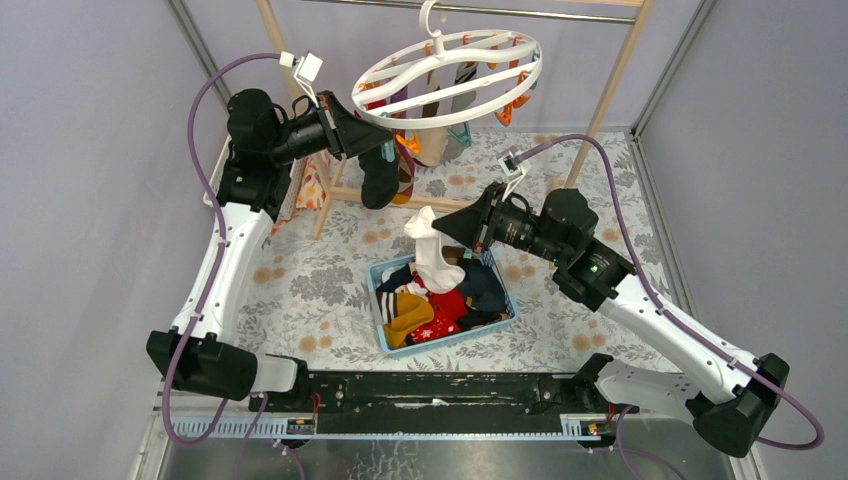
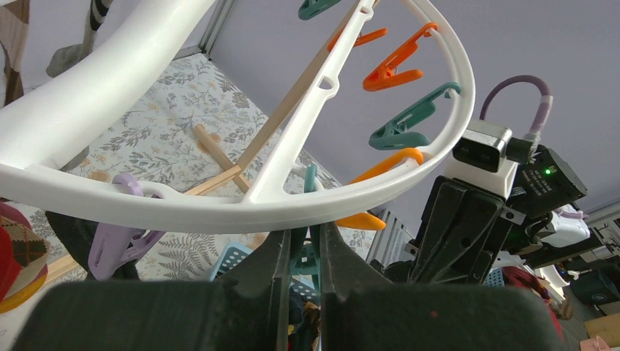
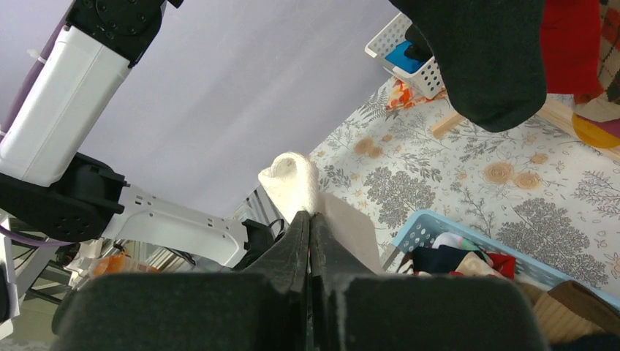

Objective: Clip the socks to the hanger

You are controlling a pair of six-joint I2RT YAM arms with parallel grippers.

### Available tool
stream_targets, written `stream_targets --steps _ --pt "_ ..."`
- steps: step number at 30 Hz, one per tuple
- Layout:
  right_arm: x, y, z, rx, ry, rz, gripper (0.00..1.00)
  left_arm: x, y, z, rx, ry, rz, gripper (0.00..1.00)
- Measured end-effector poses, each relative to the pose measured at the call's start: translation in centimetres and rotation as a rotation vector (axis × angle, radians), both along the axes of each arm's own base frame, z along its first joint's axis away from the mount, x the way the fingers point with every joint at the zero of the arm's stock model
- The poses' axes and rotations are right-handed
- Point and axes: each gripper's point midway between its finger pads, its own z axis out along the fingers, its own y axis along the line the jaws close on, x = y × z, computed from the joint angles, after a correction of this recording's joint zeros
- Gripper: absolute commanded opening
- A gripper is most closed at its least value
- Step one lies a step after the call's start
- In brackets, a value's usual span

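At the near rim of the hanger [image 2: 241,212], our left tool [image 2: 301,245] has its fingers drawn close with only a narrow gap, and in that gap we see a teal clip [image 2: 303,265] pinched between them. Directly above the fingertips runs the white ring, tilted. Farther out along it, to the tool's upper right, hangs an orange clip [image 2: 395,66], and a purple clip [image 2: 117,241] hangs to the tool's left. In the top view a black sock [image 1: 378,175] dangles from the ring just below this tool, and the wooden frame [image 1: 612,85] rises beyond it. Our right tool [image 3: 308,223] is pressed tight on a white sock [image 3: 292,179]. It grips the sock near one end, so a short rounded tip sticks out past the fingertips while the rest droops. Under this tool a blue basket [image 1: 452,338] sits on the flowered desk [image 1: 320,285]. The white sock's lower end reaches the heap of mixed socks [image 1: 440,305] inside it, red, mustard, navy and striped. The two tools are well apart, the left one at the ring and the right one over the basket.
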Motion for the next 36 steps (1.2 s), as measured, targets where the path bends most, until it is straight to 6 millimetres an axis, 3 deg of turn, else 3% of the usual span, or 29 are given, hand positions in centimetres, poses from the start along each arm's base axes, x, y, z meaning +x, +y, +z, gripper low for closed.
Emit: stream_targets --steps 10,13,16,18,21,24,28,31,36 --pt "2.4 -1.4 1.2 -0.153 -0.237 -0.099 0.0 -0.3 0.0 0.3 -0.001 -0.009 0.0 0.02" --pt "3.4 -1.5 0.5 -0.216 -0.301 -0.119 0.0 -0.3 0.0 0.3 -0.001 -0.009 0.0 0.02" --pt "4.0 -0.8 -1.3 -0.261 -0.311 -0.103 0.0 -0.3 0.0 0.3 -0.001 -0.009 0.0 0.02" --pt "3.8 0.1 -3.5 -0.297 -0.302 -0.083 0.0 -0.3 0.0 0.3 -0.001 -0.009 0.0 0.02" --pt "0.8 3.4 -8.6 -0.385 -0.273 0.024 0.01 -0.3 0.0 0.3 -0.001 -0.009 0.0 0.02" --pt "-3.2 6.3 -13.3 -0.462 -0.232 0.162 0.33 -0.3 0.0 0.3 -0.001 -0.01 0.0 0.02" --pt "-5.8 7.2 -17.1 -0.515 -0.154 0.231 0.57 -0.3 0.0 0.4 -0.001 -0.01 0.0 0.02" --pt "-5.7 6.9 -17.1 -0.498 -0.1 0.189 0.69 -0.3 0.0 0.4 -0.001 -0.011 -0.001 0.02" --pt "-3.9 4.9 -13.0 -0.379 -0.013 -0.012 0.83 -0.4 0.0 0.4 -0.001 -0.011 -0.003 0.02"
